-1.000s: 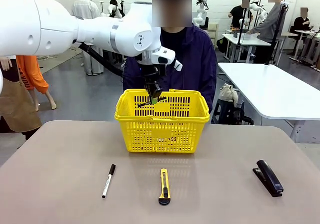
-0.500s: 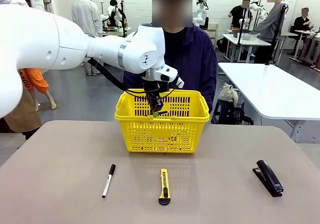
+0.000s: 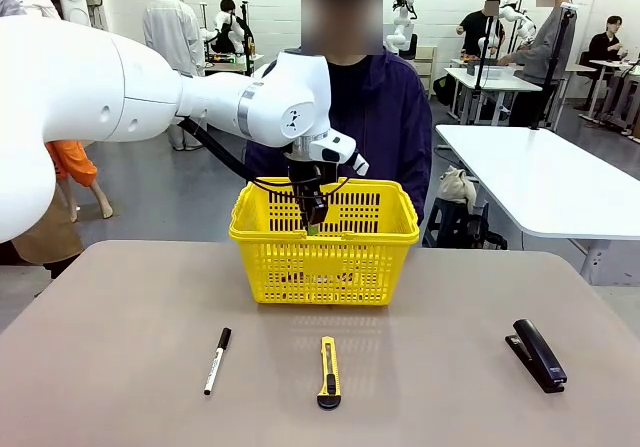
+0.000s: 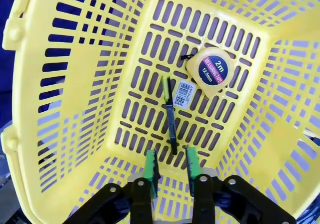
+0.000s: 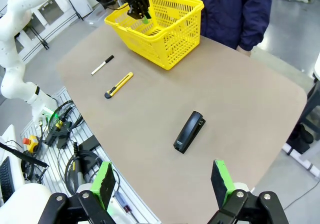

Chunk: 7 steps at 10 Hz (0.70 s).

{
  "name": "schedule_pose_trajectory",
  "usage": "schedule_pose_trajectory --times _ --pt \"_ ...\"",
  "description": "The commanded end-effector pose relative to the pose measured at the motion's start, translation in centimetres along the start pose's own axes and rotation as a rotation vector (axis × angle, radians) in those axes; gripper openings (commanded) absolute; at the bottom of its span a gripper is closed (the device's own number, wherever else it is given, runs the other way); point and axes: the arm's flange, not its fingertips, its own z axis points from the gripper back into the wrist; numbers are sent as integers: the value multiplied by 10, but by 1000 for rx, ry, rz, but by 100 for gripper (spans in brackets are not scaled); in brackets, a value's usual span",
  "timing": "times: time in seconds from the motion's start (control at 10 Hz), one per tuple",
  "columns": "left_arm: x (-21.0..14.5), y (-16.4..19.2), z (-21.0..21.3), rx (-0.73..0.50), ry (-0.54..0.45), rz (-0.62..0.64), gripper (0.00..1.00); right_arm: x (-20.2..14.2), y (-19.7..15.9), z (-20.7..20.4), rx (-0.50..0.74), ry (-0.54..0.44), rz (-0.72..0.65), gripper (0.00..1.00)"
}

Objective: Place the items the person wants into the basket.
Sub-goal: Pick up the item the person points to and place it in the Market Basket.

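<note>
1. Since 1 second earlier, the left gripper has sunk into the yellow slotted plastic shopping basket and released the thin black pen with yellow ends. Its fingers now stand apart, pinching nothing.
2. Done, judging by the wrist view: 2 items lie on the basket floor, the pen and, near it, the small yellow-and-black tape measure.
3. Probably left: the yellow-and-black utility knife lies on the table, on the robot's side of the basket.
4. The right gripper hangs spread wide, empty.
</note>
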Motion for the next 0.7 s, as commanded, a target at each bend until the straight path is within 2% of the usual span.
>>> schedule_pose_trajectory --times 0.0,0.1,0.2,0.3,0.5,0.6 --pt "4 2 6 -1 9 -23 74 2 -1 0 16 -33 11 100" --pt "4 2 8 1 9 -27 100 2 -1 0 16 -33 11 100" --pt "4 3 10 3 10 -33 94 2 -1 0 16 -33 11 100" --pt "4 0 10 6 9 -28 100 2 -1 0 16 -33 11 100" --pt "4 2 13 12 21 -24 100 2 -1 0 16 -33 11 100" --pt "4 1 13 9 19 -21 90 2 -1 0 16 -33 11 100"
